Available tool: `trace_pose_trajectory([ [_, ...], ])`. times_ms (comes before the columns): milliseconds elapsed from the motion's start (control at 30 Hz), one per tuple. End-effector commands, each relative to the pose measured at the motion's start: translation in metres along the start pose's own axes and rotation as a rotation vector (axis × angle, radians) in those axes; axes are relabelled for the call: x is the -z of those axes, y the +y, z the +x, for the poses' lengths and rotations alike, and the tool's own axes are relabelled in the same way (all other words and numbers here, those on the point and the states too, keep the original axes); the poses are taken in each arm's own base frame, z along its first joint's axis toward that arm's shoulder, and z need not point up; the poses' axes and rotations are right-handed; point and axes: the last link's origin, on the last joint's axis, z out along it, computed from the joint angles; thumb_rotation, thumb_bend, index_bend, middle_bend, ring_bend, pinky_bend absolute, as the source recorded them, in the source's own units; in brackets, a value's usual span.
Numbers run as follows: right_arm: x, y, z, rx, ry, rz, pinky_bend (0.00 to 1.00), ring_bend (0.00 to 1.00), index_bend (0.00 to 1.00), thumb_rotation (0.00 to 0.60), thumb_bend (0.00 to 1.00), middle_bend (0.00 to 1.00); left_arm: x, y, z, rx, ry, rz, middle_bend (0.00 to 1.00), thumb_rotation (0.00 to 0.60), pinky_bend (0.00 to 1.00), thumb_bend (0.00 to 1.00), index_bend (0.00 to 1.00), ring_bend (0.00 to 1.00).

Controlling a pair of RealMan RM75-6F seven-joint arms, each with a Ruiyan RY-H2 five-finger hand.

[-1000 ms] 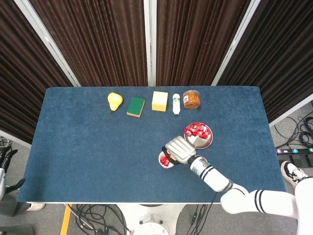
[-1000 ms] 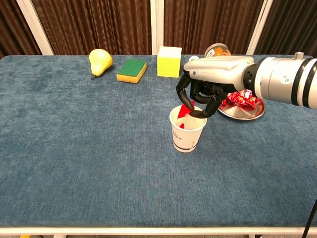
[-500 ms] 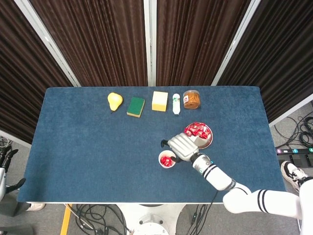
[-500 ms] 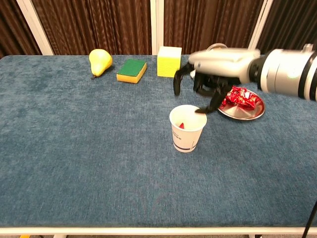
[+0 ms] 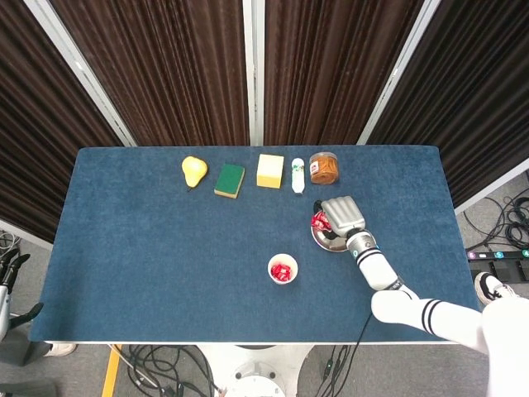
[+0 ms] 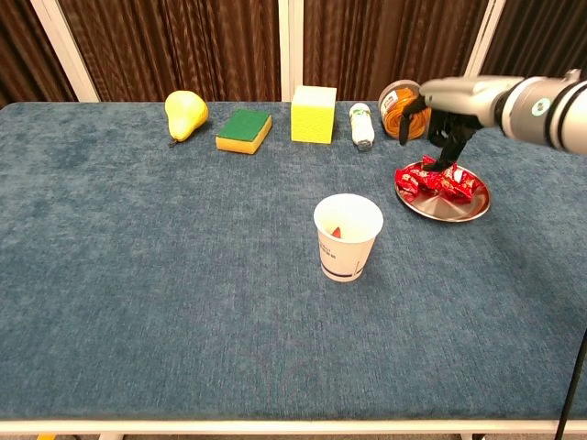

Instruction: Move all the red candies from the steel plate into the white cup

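Right hand hovers over red candies on steel plate, fingers curled down, empty as far as we can judge. We should pinch 1 edge candy cleanly, then lift clear before crossing to white cup.

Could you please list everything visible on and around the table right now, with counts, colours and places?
table: one, blue cloth top, fills both views.
pear: one, yellow, far row, leftmost.
sponge: one, green on yellow, right of the pear.
block: one, pale yellow, far row, middle.
small bottle: one, white, lying right of the block.
jar: one, clear with orange-brown contents, far row, rightmost.
steel plate: one, silver, right side.
red candies: a pile, count unclear, on the plate; some also in the cup.
white cup: one, upright, near the table's middle.
right hand: one, grey and black, over the plate, fingertips down at the candies; grasp unclear.
left hand: off the table's left side.
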Motion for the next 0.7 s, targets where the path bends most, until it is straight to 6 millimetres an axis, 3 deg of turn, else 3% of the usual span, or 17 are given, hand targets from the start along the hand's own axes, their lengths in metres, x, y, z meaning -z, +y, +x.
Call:
trace_pose_trajectory([
  [33,-0.013,-0.004,-0.01,0.016,-0.028,-0.023,1.0,0.89,0.37,0.6,0.2,0.87,0.0,0.0,0.0,-0.001,-0.001,-0.001,0.21,0.6,0.2,0.0,0.22,0.21],
  [700,-0.033,-0.004,-0.032,0.041,-0.037,-0.088,1.0,0.9,0.43,0.6,0.2,0.87,0.0,-0.002,-0.001,0.0,-0.007,0.006,0.21,0.6,0.2,0.0,0.22,0.21],
])
